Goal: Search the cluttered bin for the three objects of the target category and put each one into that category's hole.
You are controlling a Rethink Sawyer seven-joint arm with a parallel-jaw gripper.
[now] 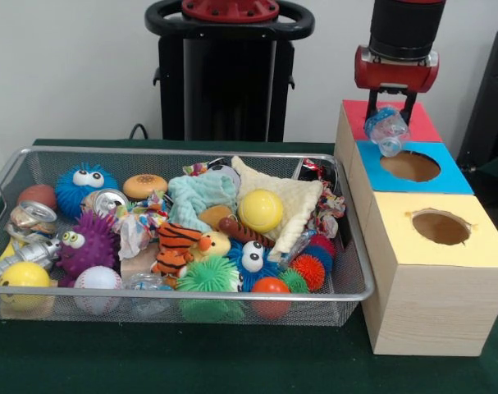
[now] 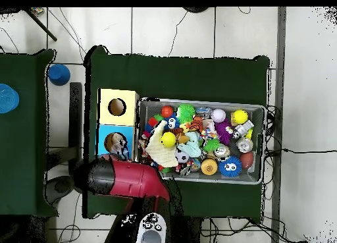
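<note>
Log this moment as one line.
gripper | shut on clear plastic bottle | above blue box hole | not released

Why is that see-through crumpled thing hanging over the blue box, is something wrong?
Nothing looks wrong. The end effector is holding a crumpled clear plastic bottle just above the hole of the blue box, so it seems about to be dropped in. The wire bin is a messy jumble, but nothing has spilled onto the table.

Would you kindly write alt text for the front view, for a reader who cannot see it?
A red robot gripper holds a crumpled clear plastic bottle above the blue box's hole, beside a yellow-topped box. To the left, a wire bin brims with balls, cans and toys.
</note>
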